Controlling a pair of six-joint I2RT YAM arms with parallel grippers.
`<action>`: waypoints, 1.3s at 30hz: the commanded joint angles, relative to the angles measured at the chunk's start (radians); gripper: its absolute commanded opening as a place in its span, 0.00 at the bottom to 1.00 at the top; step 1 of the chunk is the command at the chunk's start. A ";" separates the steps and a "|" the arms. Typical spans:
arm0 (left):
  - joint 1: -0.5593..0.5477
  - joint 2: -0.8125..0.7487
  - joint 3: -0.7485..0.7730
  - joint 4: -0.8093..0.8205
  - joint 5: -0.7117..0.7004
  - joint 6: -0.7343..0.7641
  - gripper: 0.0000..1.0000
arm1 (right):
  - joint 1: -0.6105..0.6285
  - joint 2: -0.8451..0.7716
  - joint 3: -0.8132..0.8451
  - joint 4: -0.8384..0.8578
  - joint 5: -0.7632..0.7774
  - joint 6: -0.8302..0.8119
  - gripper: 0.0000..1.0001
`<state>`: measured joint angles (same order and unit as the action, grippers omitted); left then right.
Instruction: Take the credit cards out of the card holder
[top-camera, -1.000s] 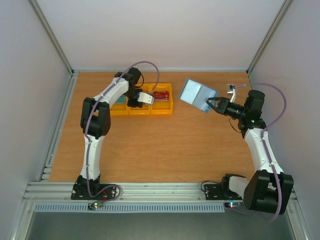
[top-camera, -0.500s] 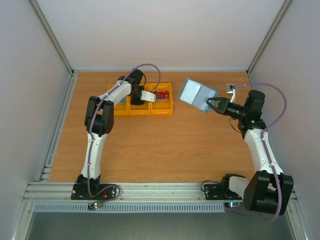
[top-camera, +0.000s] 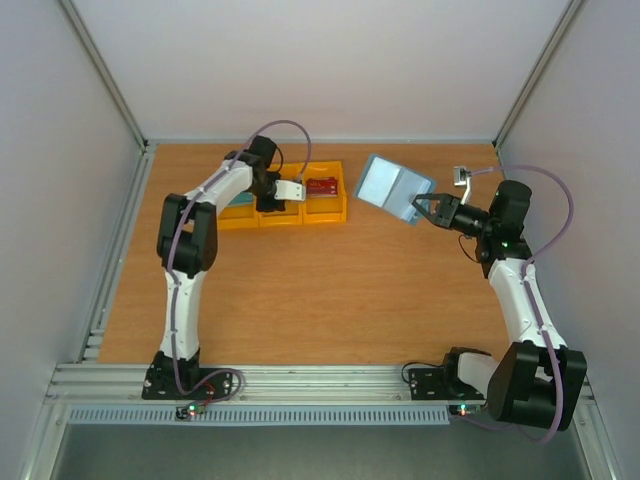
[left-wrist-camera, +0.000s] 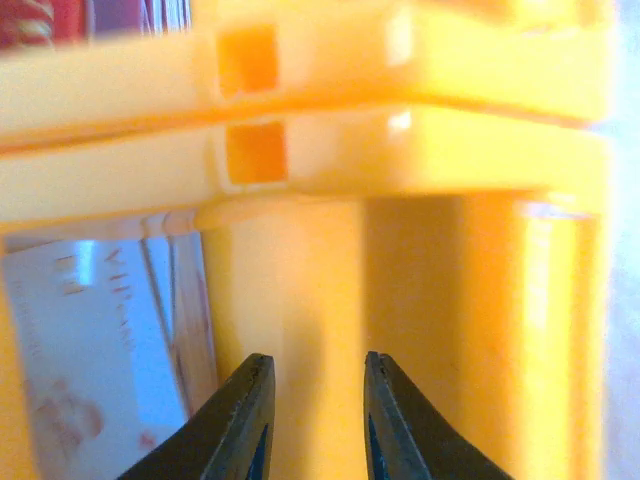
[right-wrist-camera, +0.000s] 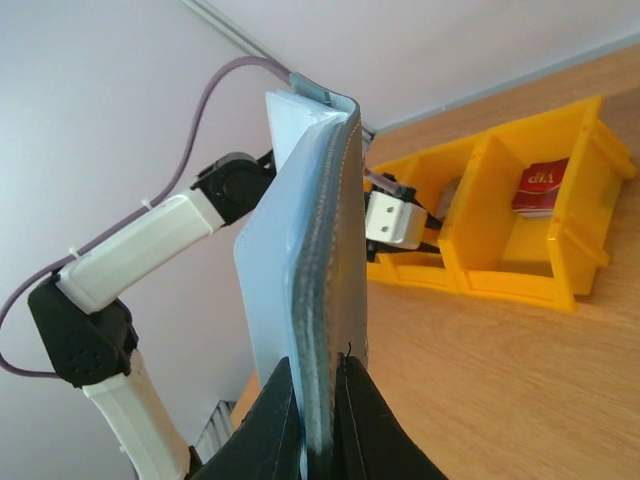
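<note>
My right gripper (top-camera: 420, 207) is shut on the edge of the card holder (top-camera: 394, 187), held open above the table with its pale blue inside facing up. In the right wrist view the holder (right-wrist-camera: 312, 240) stands edge-on between my jaws (right-wrist-camera: 320, 405). A red card (top-camera: 322, 187) lies in the right yellow bin and also shows in the right wrist view (right-wrist-camera: 540, 186). My left gripper (top-camera: 287, 192) is down in the middle bin, open and empty (left-wrist-camera: 315, 405), facing a yellow wall. A whitish card (left-wrist-camera: 90, 350) lies just left of its fingers.
A row of joined yellow bins (top-camera: 335, 212) sits at the back centre-left of the wooden table; its rim (left-wrist-camera: 420, 150) fills the left wrist view. White walls and metal rails enclose the table. Bare wood lies between the arms.
The left arm's elbow swung right and then back left, while its gripper stayed at the bins. The right gripper and the card holder have not moved.
</note>
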<state>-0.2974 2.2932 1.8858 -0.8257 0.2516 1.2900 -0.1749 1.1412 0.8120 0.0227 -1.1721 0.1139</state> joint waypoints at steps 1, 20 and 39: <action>0.011 -0.173 -0.036 -0.094 0.111 -0.028 0.31 | 0.006 -0.033 -0.017 0.149 -0.070 0.084 0.01; 0.012 -0.919 -0.407 -0.517 0.941 -0.320 0.99 | 0.443 -0.116 0.256 -0.464 0.001 -0.418 0.01; -0.095 -1.617 -1.160 0.737 0.745 -1.482 0.89 | 0.693 0.000 0.305 -0.341 -0.151 -0.419 0.01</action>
<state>-0.3782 0.7433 0.8017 -0.2924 0.9733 -0.0601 0.4820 1.1118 1.0763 -0.3752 -1.2686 -0.3042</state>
